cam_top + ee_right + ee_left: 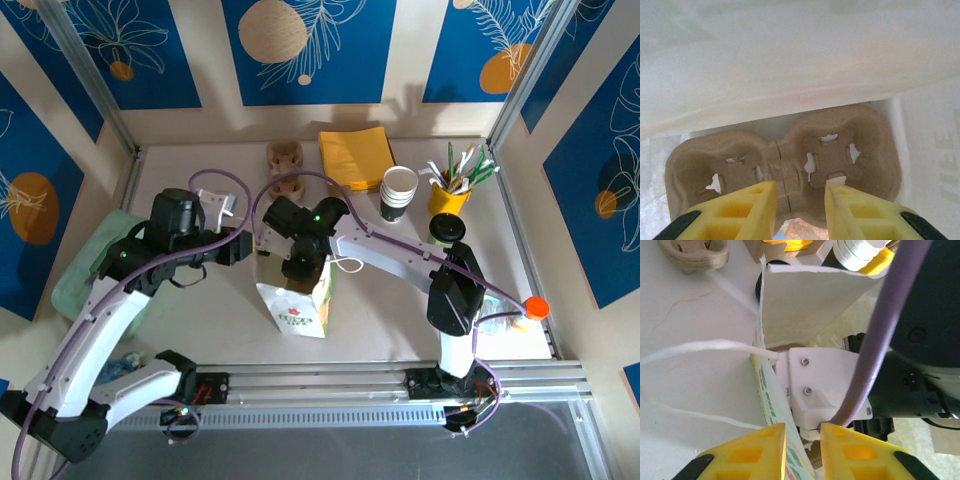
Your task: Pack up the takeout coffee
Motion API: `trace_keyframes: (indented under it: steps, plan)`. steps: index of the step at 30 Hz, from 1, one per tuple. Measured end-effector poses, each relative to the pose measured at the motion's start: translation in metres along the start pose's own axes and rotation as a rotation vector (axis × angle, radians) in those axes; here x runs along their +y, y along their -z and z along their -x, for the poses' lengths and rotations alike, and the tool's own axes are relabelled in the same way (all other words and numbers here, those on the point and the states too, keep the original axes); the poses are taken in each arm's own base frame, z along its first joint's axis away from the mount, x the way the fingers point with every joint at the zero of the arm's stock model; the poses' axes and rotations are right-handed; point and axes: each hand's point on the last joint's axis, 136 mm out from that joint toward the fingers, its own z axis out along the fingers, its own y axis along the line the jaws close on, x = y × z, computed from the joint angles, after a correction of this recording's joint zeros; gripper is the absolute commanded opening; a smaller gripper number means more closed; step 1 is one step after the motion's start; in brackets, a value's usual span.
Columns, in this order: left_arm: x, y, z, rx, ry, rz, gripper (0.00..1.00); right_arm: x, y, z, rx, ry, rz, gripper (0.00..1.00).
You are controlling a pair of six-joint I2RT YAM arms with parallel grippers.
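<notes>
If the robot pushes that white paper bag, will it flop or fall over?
The paper bag probably bends easily: its thin wall is bent in the left wrist view. It likely feels light, so a push may slide or tip it, though the cup carrier lying inside might steady it.

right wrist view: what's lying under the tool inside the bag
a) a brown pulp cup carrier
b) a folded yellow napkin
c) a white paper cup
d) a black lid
a: a brown pulp cup carrier lies flat at the bottom of the paper bag, with the right tool straddling its middle.
</notes>
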Motion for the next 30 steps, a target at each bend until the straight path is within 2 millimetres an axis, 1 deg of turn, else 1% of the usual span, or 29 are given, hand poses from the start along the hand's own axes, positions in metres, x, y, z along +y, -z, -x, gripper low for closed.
trace_keyframes:
  steps: [4,8,13,15,22,30]
  plan:
    - [-0.002,0.005,0.003,-0.019,-0.006,-0.002,0.27,0.000,0.003,0.004,-0.016,0.007,0.004,0.33]
    - [-0.004,0.014,0.008,-0.051,-0.016,0.002,0.28,0.001,0.006,0.010,-0.037,0.019,0.012,0.36]
    - [-0.009,0.028,0.015,-0.104,-0.035,0.001,0.30,0.001,0.018,0.016,-0.078,0.030,0.016,0.39]
    - [-0.010,0.030,0.016,-0.110,-0.037,0.001,0.30,0.001,0.022,0.017,-0.089,0.035,0.014,0.38]
    - [-0.008,0.026,0.013,-0.096,-0.032,0.003,0.31,-0.004,0.026,0.017,-0.102,0.026,0.006,0.35]
    - [-0.002,0.007,-0.006,-0.016,-0.001,-0.015,0.34,-0.009,0.026,0.017,-0.106,0.016,0.001,0.35]
